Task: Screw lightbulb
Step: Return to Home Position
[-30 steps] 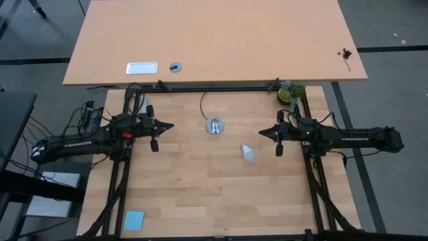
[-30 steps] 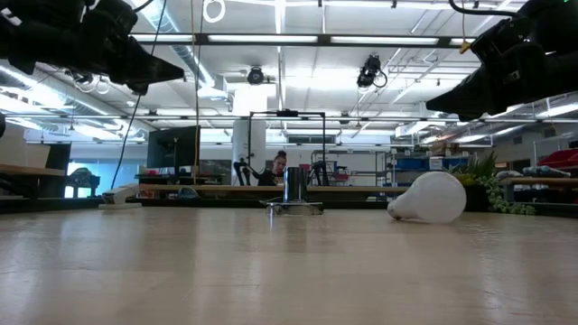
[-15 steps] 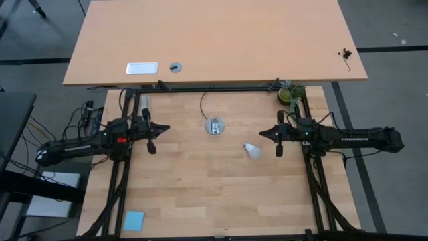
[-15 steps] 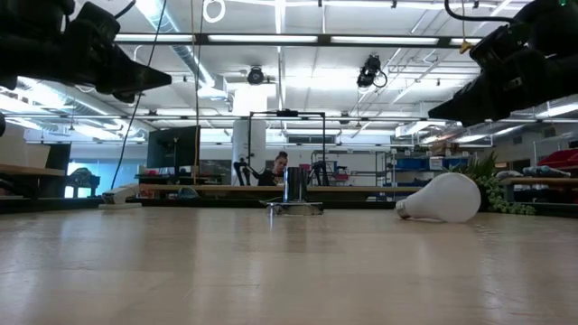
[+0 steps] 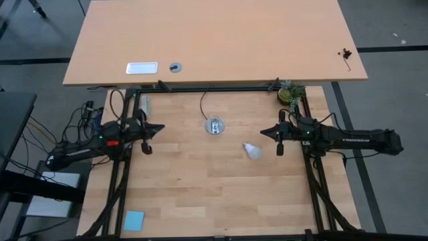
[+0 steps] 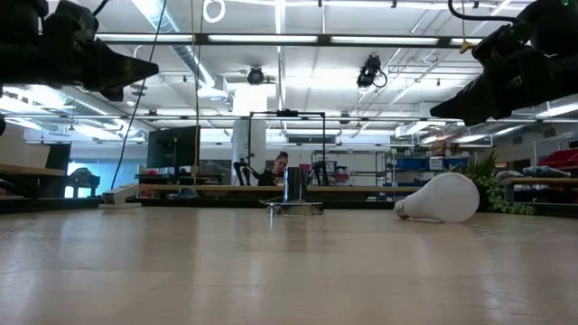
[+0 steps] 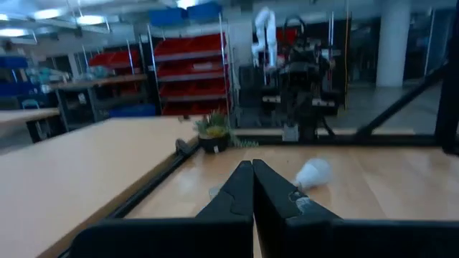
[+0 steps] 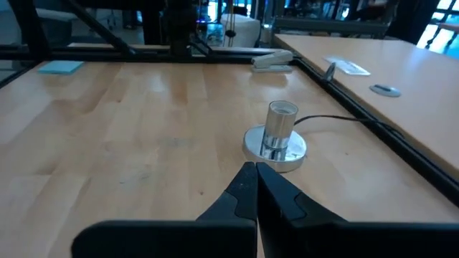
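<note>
The white lightbulb (image 5: 253, 152) lies on its side on the wooden table, right of centre, its grey base pointing toward the socket; it also shows in the low view (image 6: 442, 198) and the left wrist view (image 7: 313, 173). The round silver socket disc (image 5: 215, 125) stands upright at the table's middle, far side, and shows in the right wrist view (image 8: 276, 136). My left gripper (image 5: 161, 127) hovers shut and empty at the table's left. My right gripper (image 5: 263, 132) hovers shut and empty just beyond the bulb, toward the far right.
A black cord (image 5: 203, 104) runs from the socket to the far edge. A potted plant (image 5: 291, 92) stands at the far right corner and a blue pad (image 5: 134, 219) lies at the near left. A second table (image 5: 214, 40) lies beyond.
The lightbulb has rolled a little toward the table's right edge, turned its base toward the socket, and come to rest. My left gripper has drawn back toward the table's left edge, staying shut.
</note>
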Available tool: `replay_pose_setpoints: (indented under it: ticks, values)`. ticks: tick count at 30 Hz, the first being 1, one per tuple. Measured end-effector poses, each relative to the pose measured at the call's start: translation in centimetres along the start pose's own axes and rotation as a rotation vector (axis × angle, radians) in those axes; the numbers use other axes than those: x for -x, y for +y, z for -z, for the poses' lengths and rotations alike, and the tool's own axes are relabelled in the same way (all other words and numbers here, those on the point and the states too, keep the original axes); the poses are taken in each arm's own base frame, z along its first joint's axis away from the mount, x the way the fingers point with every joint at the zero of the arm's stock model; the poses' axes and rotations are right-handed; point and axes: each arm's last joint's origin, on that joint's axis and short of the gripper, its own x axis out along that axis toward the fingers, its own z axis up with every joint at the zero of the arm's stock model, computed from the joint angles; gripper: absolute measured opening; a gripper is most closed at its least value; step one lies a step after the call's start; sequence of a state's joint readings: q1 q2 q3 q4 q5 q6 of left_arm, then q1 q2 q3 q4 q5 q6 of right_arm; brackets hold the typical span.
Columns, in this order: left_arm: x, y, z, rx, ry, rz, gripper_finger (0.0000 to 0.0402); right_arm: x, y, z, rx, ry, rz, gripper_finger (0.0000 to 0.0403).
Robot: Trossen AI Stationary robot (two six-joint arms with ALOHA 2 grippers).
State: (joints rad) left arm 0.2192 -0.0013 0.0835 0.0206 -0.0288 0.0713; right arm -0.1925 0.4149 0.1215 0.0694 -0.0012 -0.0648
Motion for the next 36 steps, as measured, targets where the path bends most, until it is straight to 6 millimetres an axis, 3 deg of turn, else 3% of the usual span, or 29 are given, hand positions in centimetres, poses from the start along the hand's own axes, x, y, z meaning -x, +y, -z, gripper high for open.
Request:
replay_pose_setpoints:
  ticks: [3,12,27,30,36]
  values:
    - [-0.3,-0.1,1.3,0.005,-0.047,-0.003,0.0001,0.3,-0.1,0.1,0.012,-0.027,0.012,0.0005]
    - [-0.3,-0.1,1.9,0.004,0.003,-0.016,0.0001,1.1,-0.4,2.6,-0.049,-0.068,-0.024,0.0002]
    - [-0.3,-0.1,2.4,0.016,0.065,-0.055,0.0001,2.5,-1.1,1.4,-0.010,-0.157,-0.008,0.0002]
    - [-0.3,0.0,2.4,0.016,0.057,-0.060,0.0001,2.9,-1.2,1.1,-0.026,-0.202,0.068,0.0001]
    - [-0.3,0.1,2.1,0.003,0.034,-0.102,0.0000,2.5,-1.1,1.0,-0.031,-0.282,0.086,0.0000]
